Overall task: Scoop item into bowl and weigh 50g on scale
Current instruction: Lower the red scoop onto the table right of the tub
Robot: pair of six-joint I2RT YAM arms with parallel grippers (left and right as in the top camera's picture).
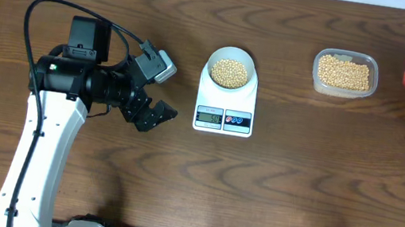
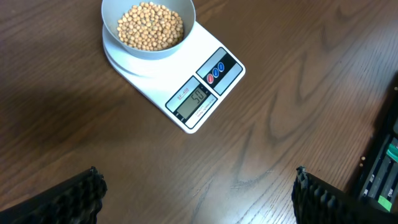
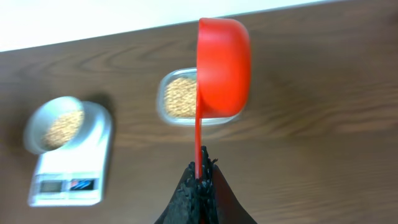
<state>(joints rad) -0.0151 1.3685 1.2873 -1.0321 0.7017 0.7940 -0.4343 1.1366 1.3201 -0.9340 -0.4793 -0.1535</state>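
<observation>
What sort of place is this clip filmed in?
Probably a robot lab bench, not a kitchen: a wood-grain table with two robot arms standing at it, a plain white wall behind, and just a scale, bowl of beans, clear tub and red scoop.

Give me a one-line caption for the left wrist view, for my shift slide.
White bowl of beans on the scale, its display apparently reading 50, seen past the open left pincer.

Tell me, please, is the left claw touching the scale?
Apart: the left wrist view shows bare table between the open left claw and the scale.
</observation>
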